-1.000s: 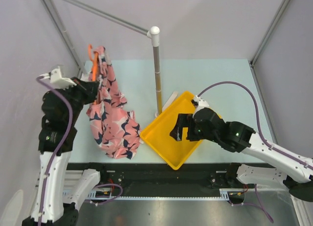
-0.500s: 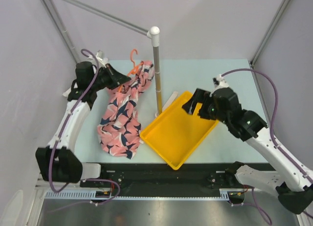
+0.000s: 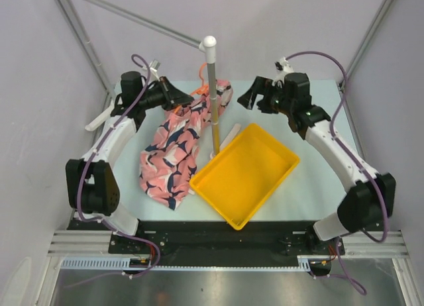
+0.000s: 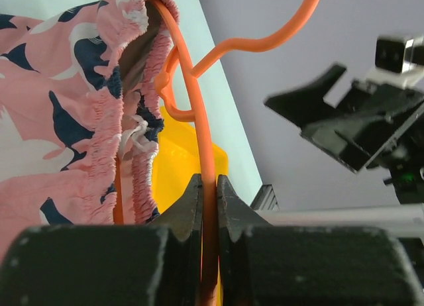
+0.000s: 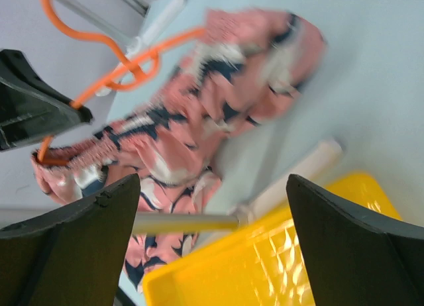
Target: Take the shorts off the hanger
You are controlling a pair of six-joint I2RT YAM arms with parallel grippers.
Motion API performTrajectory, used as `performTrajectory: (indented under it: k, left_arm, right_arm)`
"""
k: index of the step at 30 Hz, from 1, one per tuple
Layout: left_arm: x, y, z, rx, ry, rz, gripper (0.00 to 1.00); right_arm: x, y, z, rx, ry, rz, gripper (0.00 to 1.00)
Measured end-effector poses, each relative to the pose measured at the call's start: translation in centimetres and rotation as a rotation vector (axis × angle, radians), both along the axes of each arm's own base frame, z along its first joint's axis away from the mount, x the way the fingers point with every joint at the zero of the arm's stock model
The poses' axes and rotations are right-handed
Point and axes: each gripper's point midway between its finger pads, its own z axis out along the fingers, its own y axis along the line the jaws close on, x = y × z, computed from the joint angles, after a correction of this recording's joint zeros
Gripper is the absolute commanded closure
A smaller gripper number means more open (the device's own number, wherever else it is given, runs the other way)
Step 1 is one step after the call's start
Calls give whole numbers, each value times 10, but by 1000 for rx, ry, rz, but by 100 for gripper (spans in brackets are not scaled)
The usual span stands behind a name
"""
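The salmon-pink shorts (image 3: 169,153) with navy and white shapes trail over the table from the orange hanger (image 3: 202,89), whose arm runs through their waistband (image 4: 136,120). My left gripper (image 3: 180,101) is shut on the hanger's thin wire (image 4: 207,140), the jaws (image 4: 209,181) pinching it. My right gripper (image 3: 248,97) stands wide open just right of the pole, facing the hanger's hook (image 5: 86,36) and the shorts (image 5: 199,101), with nothing between its fingers (image 5: 212,187). In the right wrist view the left gripper (image 5: 40,114) shows dark at the left edge.
A yellow tray (image 3: 245,173) lies at the table's middle front. An upright pole (image 3: 212,101) with a white cap stands between the two grippers, carrying a grey rail (image 3: 132,18) to the back left. A white strip (image 3: 228,135) lies at the pole's foot.
My left arm has swung right and back, carrying the hanger and shorts toward the pole. My right arm has left the tray and moved to the far side, still open.
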Motion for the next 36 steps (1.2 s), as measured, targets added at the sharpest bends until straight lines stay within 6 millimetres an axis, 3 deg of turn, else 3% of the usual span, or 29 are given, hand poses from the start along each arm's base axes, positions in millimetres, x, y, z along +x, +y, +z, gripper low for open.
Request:
performTrajectory:
  k: [6, 9, 13, 23, 24, 26, 29, 32, 33, 34, 36]
  left_arm:
    - [4, -33, -13, -8, 27, -84, 100]
    - [6, -40, -17, -13, 46, -98, 100]
    - [9, -42, -23, -21, 73, -100, 100]
    - [8, -44, -21, -19, 81, -105, 100]
    - [7, -44, -21, -19, 81, -106, 100]
    - [6, -45, -20, -19, 79, -108, 99]
    - [3, -48, -18, -19, 80, -115, 100]
    - [0, -50, -17, -19, 83, -123, 98]
    - [-2, -51, -16, -18, 84, -127, 94]
    - [-5, -50, -16, -14, 87, -132, 78]
    - [-5, -47, -12, 4, 80, -120, 56]
  right_arm:
    - [70, 45, -4, 48, -139, 153, 10]
    - [86, 58, -23, 63, -160, 210, 13]
    - [93, 72, -42, 85, -170, 277, 18]
    - [81, 110, -16, 120, -303, 379, 23]
    - [80, 114, -14, 123, -313, 387, 29]
    - [78, 122, -12, 129, -326, 401, 32]
    - [78, 131, -12, 133, -338, 411, 43]
    - [80, 137, -13, 131, -351, 409, 74]
    - [82, 138, -13, 130, -354, 402, 91]
    - [86, 139, -14, 120, -358, 388, 96]
    - [91, 138, -21, 101, -353, 377, 100]
